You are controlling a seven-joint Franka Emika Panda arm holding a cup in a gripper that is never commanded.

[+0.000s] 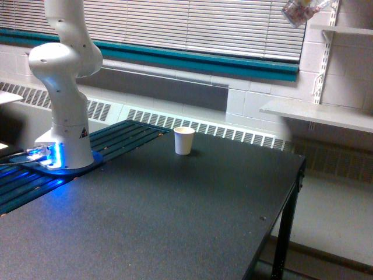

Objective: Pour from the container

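A white paper cup (184, 140) stands upright on a dark table (175, 221). High above and to the exterior view's right of it, the clear plastic cup (298, 11) hangs tilted at the frame's top. The gripper is out of view, so its grip cannot be told; the arm's base (64, 128) stands well left of the paper cup.

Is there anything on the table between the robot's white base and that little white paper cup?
No. In the exterior view the dark table top is bare between the white robot base and the small white paper cup.

Clear plastic cup (299, 11) at top edge of exterior view's right, tilted, small dark and reddish bits inside, high above the table.
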